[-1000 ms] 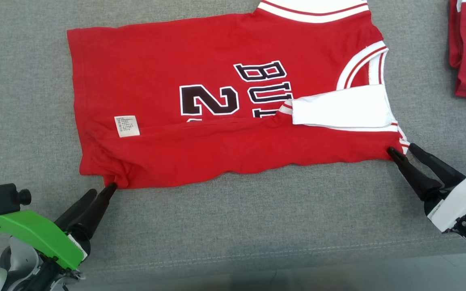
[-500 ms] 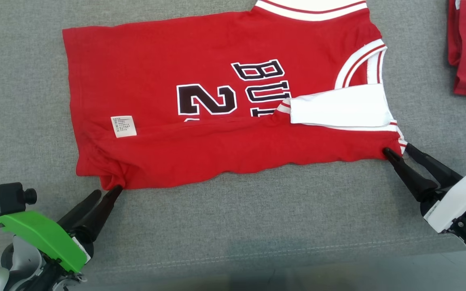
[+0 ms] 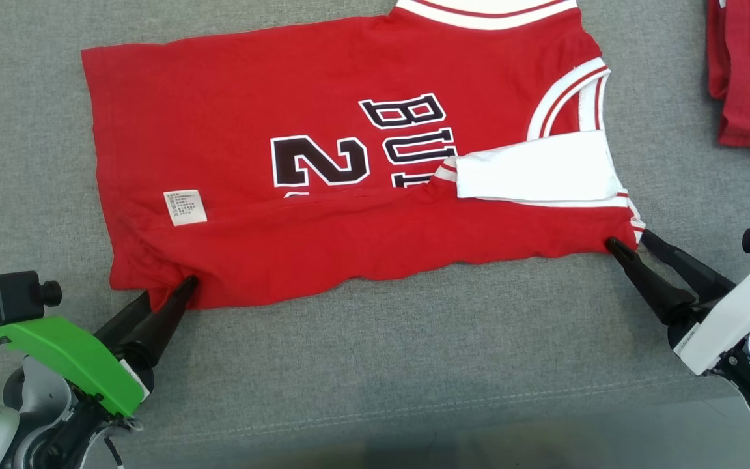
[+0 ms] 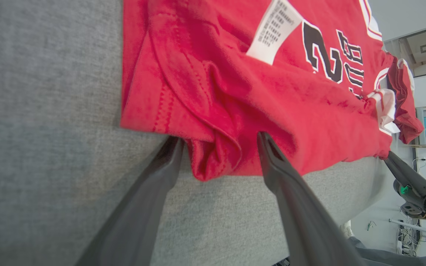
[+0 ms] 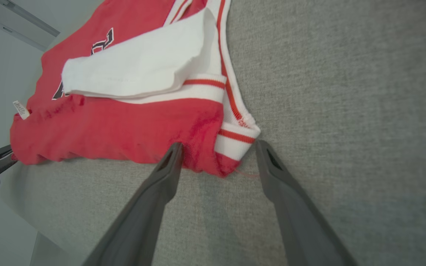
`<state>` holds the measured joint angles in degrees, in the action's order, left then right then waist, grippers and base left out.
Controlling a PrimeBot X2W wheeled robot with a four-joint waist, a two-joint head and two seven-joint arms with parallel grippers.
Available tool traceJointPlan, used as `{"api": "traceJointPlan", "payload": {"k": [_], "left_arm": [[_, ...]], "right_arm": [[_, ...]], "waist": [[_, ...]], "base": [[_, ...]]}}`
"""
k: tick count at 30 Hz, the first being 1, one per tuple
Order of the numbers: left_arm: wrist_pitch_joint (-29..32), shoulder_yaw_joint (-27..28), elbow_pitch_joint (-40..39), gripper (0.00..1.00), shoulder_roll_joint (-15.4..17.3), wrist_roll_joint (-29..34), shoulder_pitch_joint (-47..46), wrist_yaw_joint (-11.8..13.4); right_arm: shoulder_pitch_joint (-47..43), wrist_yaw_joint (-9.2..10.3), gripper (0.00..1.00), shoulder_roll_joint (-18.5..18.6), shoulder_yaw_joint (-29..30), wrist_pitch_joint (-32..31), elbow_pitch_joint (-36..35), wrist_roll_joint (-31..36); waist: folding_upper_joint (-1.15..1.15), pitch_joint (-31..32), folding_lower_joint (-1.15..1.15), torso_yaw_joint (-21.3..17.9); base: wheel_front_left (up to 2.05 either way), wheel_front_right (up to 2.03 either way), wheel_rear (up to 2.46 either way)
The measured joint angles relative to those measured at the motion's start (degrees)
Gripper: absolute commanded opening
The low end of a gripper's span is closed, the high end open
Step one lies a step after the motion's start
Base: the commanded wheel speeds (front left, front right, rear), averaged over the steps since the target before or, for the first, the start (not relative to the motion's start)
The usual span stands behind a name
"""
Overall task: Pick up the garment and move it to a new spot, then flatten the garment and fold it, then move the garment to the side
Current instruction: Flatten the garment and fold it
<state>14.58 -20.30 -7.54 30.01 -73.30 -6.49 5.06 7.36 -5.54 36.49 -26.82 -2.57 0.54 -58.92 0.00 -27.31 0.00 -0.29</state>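
Both spread wide, holding nothing: left gripper point(image 3: 170, 290) straddles hem corner, right gripper point(image 3: 629, 239) straddles shoulder corner of red garment point(image 3: 251, 143), flat across far half of grey cushion point(image 3: 381, 352). I judge fold in hand. Next I must pinch both corners, carry near edge over.

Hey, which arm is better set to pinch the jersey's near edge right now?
Left, probably. The open left gripper straddles a bunched corner of the jersey, cloth well between its fingers. The open right gripper has only its tips at the other corner.
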Motion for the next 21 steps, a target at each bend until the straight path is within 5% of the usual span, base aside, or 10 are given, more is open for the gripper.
{"api": "traceJointPlan", "payload": {"k": [6,7,8,9,10,11,21], "left_arm": [[0.09,-0.79,0.93,1.0,-0.2,0.51,-1.01,0.01],[0.1,-0.97,1.16,0.85,-0.2,0.59,-1.25,0.01],[0.3,-1.05,1.32,0.46,-0.21,0.87,-1.43,0.01],[0.51,-1.15,1.48,0.2,-0.21,1.44,-1.57,0.01],[0.51,-1.22,1.68,0.0,-0.24,1.76,-1.7,0.02],[0.55,-1.3,1.97,0.0,-0.3,1.76,-1.79,0.08],[1.9,-0.75,3.59,0.0,0.13,1.34,-2.06,0.12]], "right_arm": [[0.6,-0.09,1.0,-0.12,-0.68,-0.09,0.25,0.0],[0.76,-0.09,1.0,-0.19,-0.86,-0.4,0.34,-0.01],[0.98,-0.13,0.9,-0.3,-1.09,-0.74,0.43,-0.01],[1.3,-0.43,0.44,-0.38,-1.38,-1.12,0.54,-0.03],[1.63,-0.46,0.23,-0.48,-1.6,-1.57,0.64,-0.19],[1.94,-0.48,0.0,-0.6,-1.83,-1.97,0.65,-0.41],[2.69,-1.0,0.0,-0.82,-0.63,-5.11,2.13,-6.44]], "waist": [[0.0,-0.17,0.0,-0.25],[0.0,-0.19,0.0,-0.26],[0.0,-0.22,0.0,-0.26],[0.0,-0.24,0.0,-0.27],[0.0,-0.26,0.0,-0.27],[0.0,-0.27,0.0,-0.25],[0.0,0.3,0.0,0.15]], "base": [[0.0,0.0,0.0],[0.0,0.0,0.0],[0.0,0.0,0.0],[0.0,0.0,0.0],[0.0,0.0,0.0],[0.0,0.0,0.0],[0.0,0.0,0.0]]}}
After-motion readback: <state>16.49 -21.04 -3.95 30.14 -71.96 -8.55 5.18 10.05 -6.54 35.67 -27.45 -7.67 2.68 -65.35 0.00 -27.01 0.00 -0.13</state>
